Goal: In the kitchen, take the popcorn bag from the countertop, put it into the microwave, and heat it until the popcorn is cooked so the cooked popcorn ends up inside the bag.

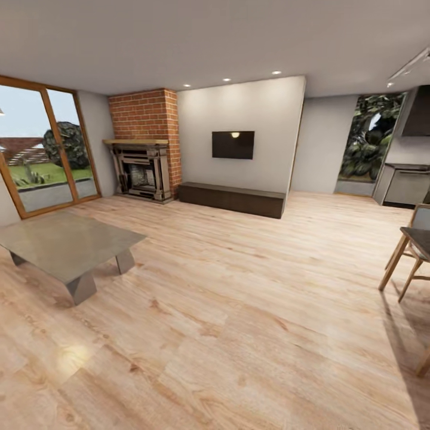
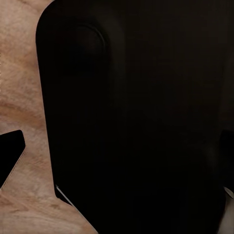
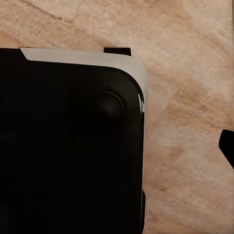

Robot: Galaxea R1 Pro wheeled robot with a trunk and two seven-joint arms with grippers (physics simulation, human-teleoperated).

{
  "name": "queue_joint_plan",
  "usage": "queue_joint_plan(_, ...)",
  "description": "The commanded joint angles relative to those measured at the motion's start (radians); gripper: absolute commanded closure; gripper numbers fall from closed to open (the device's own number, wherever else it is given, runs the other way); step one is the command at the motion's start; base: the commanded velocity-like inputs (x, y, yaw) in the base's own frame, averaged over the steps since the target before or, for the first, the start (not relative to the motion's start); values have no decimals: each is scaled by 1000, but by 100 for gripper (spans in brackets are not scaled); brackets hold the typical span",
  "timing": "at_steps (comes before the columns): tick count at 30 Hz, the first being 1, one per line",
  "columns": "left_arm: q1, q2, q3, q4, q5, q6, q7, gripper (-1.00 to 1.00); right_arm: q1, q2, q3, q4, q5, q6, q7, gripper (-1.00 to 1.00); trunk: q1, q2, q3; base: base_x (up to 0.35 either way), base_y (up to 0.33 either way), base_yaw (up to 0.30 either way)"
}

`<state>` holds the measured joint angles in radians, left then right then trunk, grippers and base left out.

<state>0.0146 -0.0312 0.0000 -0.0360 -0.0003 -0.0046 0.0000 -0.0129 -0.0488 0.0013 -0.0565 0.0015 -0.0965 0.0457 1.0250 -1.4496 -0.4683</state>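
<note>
I am in a living room with a wood floor. A corner of the kitchen shows at the far right, with a grey steel-fronted unit under a dark slanted hood. The popcorn bag, the microwave and the popcorn are out of view. In the left wrist view, my left gripper hangs over the floor beside my own black body, one fingertip at each side edge, open and empty. In the right wrist view, one fingertip of my right gripper sits at the frame's edge, spread wide over the floor.
A low grey coffee table stands at the near left. Wooden chair legs and a dark tabletop edge stand at the right. Further back are a brick fireplace, a wall TV and a long dark bench.
</note>
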Motion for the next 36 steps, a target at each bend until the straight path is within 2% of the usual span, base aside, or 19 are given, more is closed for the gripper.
queue_joint_plan(1,1,0,0,-2,0,0,0,-100,-1,0,0,1,0,-4,3,-100,0,0,-1,0,0,-297)
queue_joint_plan(31,1,-2,2,2,-1,16,3,-100,-1,3,0,1,0,-3,3,-100,0,0,-1,1,0,-297)
queue_joint_plan(36,1,2,4,2,0,16,1,-100,-1,3,0,1,0,-3,3,-100,0,0,-1,248,0,-294)
